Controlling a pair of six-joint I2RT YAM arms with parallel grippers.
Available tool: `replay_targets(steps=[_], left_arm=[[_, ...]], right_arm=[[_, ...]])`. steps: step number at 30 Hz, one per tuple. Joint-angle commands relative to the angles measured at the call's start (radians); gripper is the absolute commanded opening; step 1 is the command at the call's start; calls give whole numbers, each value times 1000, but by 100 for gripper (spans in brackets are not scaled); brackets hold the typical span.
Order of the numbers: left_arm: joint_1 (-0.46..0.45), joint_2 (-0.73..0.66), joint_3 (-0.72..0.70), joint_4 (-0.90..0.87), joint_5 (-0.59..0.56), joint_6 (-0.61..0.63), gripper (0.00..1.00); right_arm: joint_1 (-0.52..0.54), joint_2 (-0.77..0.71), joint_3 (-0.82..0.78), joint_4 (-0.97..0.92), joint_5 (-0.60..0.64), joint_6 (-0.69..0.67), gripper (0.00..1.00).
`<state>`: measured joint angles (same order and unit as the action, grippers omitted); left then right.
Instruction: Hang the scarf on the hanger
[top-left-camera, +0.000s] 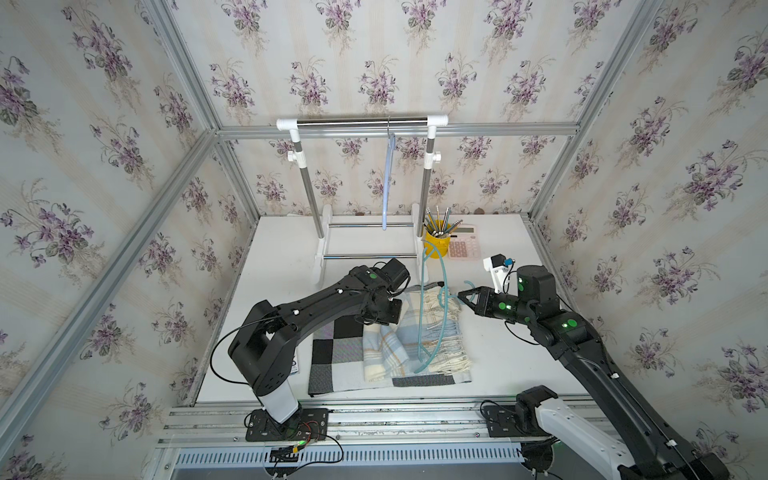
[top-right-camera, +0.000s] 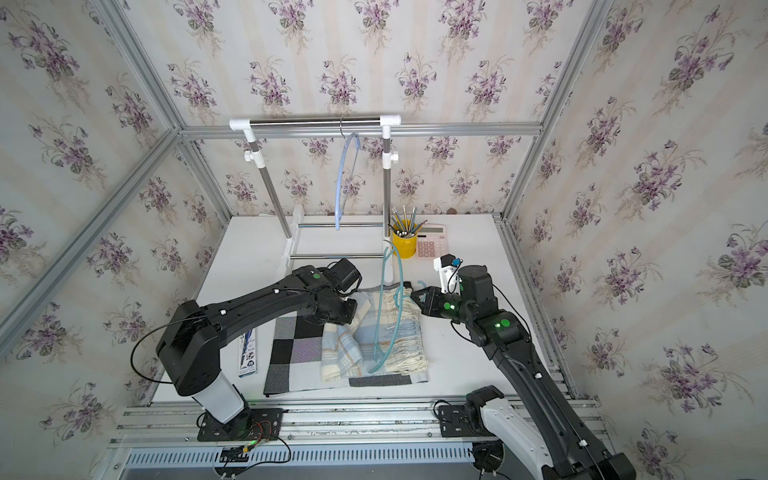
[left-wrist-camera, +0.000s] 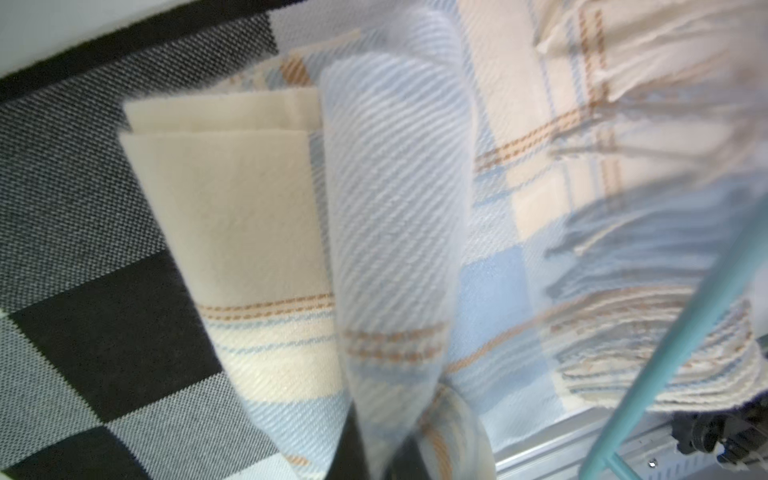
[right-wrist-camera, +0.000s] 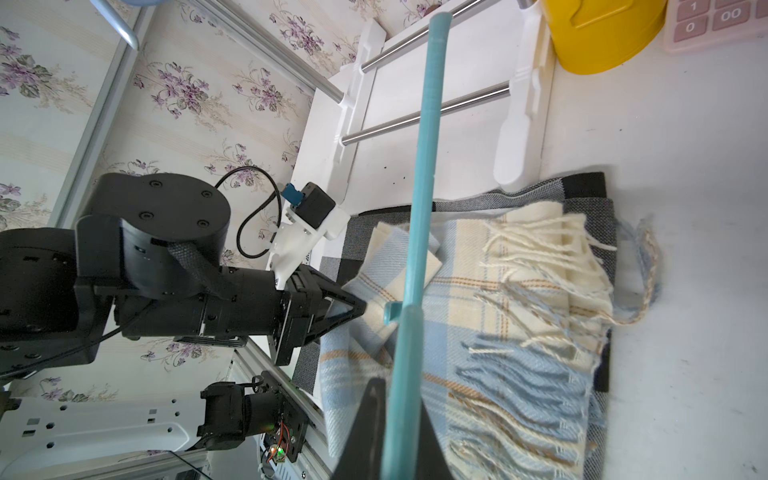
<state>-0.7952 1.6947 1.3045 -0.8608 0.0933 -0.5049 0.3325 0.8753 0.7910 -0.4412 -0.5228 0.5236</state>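
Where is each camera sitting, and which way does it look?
Top views: high at the front, looking down on table, rack, left arm and right arm.
Left wrist: on the left arm, close above the scarf; its own body is not clear.
Right wrist: on the right arm, looking along the teal hanger at the left hand pinching the scarf; right hand shows.
Shared: both wrist views see scarf and teal hanger.

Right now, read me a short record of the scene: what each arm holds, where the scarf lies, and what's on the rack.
left fingers: shut on an edge of the scarf
right fingers: shut on the teal hanger, held over the scarf
scarf position: folded, lying on the checkered cloth on the table
rack: at the back, a pale blue hanger on its rail
task state: scarf not yet on the teal hanger
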Motion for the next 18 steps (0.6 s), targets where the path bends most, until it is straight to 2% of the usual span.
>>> replay_targets(steps=[1,4,7,12,18], left_arm=[[5,-46,21,-47,-56,8,0],[38,-144,3,-72,-93,15,0],[103,-264,-66,-53,-59,15,0],[194,-450,-193,31,62,37,0],[233,-536,-273,114,124,35,0]], right_arm=[[1,29,-13,75,-97,27,0],[6,66,-44,169,-184,92,0],[34,111,-66,262,-229,148,0],[134,220,-87,427,-242,235,0],[184,324,-121,558,-236,295,0]])
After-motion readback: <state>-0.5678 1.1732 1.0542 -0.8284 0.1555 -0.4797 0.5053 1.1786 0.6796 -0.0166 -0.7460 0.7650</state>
